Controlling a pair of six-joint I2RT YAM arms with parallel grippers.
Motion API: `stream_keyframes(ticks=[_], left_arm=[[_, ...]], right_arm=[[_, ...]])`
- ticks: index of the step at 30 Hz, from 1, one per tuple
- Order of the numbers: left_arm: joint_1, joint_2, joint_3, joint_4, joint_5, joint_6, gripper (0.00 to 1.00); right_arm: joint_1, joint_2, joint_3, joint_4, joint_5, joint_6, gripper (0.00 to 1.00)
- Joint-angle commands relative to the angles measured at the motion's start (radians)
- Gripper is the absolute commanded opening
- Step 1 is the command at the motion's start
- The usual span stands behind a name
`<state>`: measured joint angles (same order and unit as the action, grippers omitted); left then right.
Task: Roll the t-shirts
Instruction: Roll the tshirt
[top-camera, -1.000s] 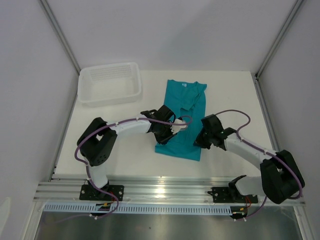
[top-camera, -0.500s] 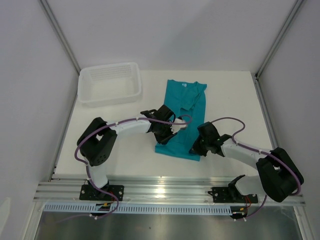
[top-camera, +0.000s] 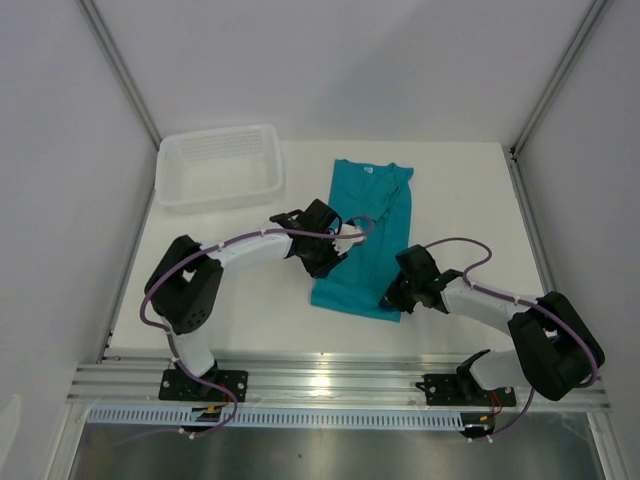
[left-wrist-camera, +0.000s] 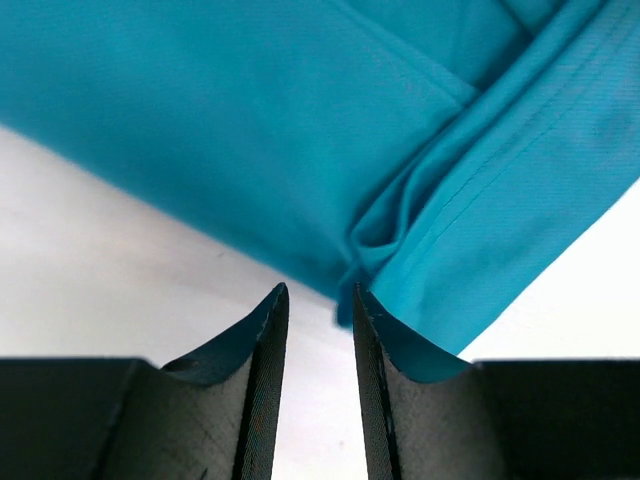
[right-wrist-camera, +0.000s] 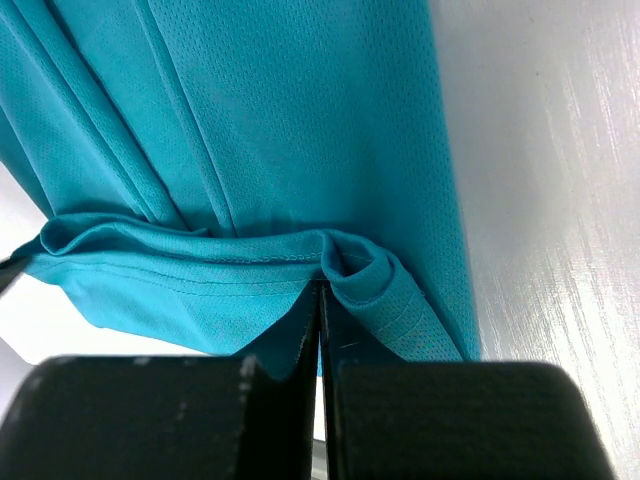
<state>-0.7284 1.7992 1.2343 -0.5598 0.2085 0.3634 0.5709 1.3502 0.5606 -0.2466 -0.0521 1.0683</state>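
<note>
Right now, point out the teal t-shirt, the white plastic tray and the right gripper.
teal t-shirt (top-camera: 376, 264): top external view, middle of the folded body.
white plastic tray (top-camera: 220, 196): top external view, near wall.
right gripper (right-wrist-camera: 320, 294): right wrist view, between its shut fingertips.

Bright, even, diffuse light fills the overhead view. The white desk (top-camera: 250, 310) carries only faint, soft shadows beneath the arms, and the metal rail (top-camera: 320, 378) shows a glare patch. In the right wrist view the desk gleams in streaks, the teal t-shirt (right-wrist-camera: 300, 120) shows crisp weave, and the near-black right end effector (right-wrist-camera: 321, 290) loses detail.
</note>
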Motion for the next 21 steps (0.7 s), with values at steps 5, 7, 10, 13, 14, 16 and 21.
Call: stream_keyframes(ticks=[5, 7, 10, 13, 14, 16, 21], left_arm=[[0.035, -0.09, 0.014, 0.012, -0.086, 0.011, 0.35], [0.037, -0.126, -0.004, 0.024, -0.118, 0.026, 0.36], [0.037, -0.184, 0.001, 0.021, -0.109, 0.048, 0.37], [0.027, -0.28, -0.028, 0.021, -0.029, 0.072, 0.39], [0.017, -0.303, -0.039, 0.02, 0.006, 0.081, 0.43], [-0.037, -0.362, -0.077, 0.011, 0.011, 0.133, 0.45], [-0.205, -0.477, -0.321, 0.112, -0.087, 0.333, 0.51]], right_arm=[[-0.009, -0.022, -0.024, 0.01, 0.041, 0.015, 0.01], [-0.011, -0.026, -0.021, 0.007, 0.041, 0.01, 0.01], [-0.017, -0.029, -0.021, 0.004, 0.043, 0.009, 0.01], [-0.02, -0.034, -0.022, 0.003, 0.04, 0.005, 0.01], [-0.02, -0.037, -0.022, 0.0, 0.04, 0.005, 0.01], [-0.02, -0.049, -0.027, 0.001, 0.041, 0.004, 0.01], [-0.023, -0.056, -0.016, -0.037, 0.047, -0.014, 0.02]])
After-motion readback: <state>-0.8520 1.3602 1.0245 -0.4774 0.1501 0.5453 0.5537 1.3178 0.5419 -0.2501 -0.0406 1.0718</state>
